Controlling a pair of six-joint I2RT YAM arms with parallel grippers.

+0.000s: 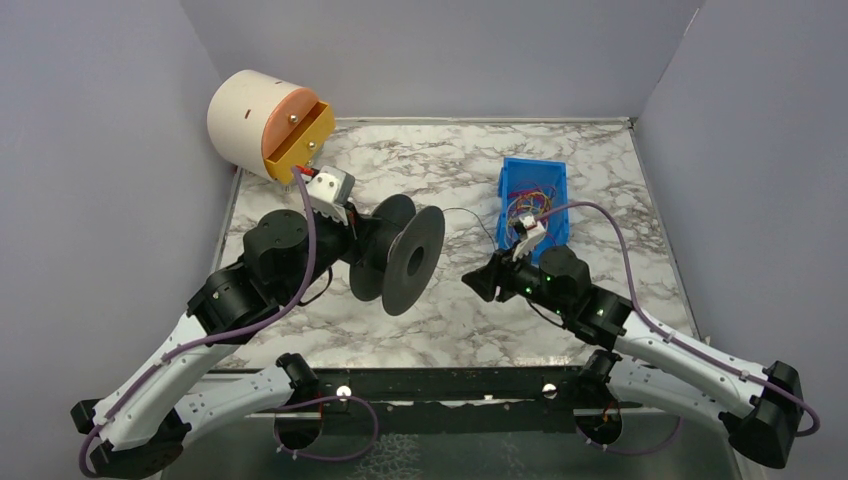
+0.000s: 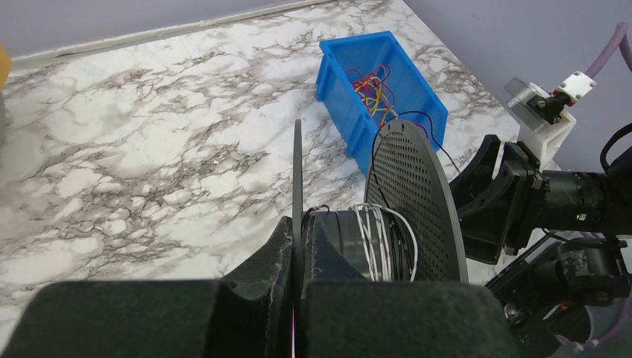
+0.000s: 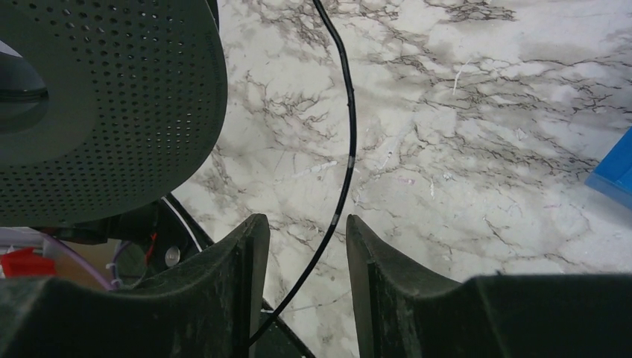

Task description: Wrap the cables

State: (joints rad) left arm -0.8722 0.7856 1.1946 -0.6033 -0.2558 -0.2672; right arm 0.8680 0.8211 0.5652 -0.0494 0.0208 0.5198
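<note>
A black spool is held off the table at centre left. My left gripper is shut on its thin near flange. White and black cable turns lie on the hub beside the perforated far flange. A thin black cable runs from the spool toward the blue bin. My right gripper is open just right of the spool. In the right wrist view the black cable passes loosely between the open fingers, around the gripper's midpoint, with the perforated flange at upper left.
The blue bin holds a tangle of coloured wires. A cream and orange drum stands at the back left corner. Grey walls close in three sides. A black rail runs along the near edge.
</note>
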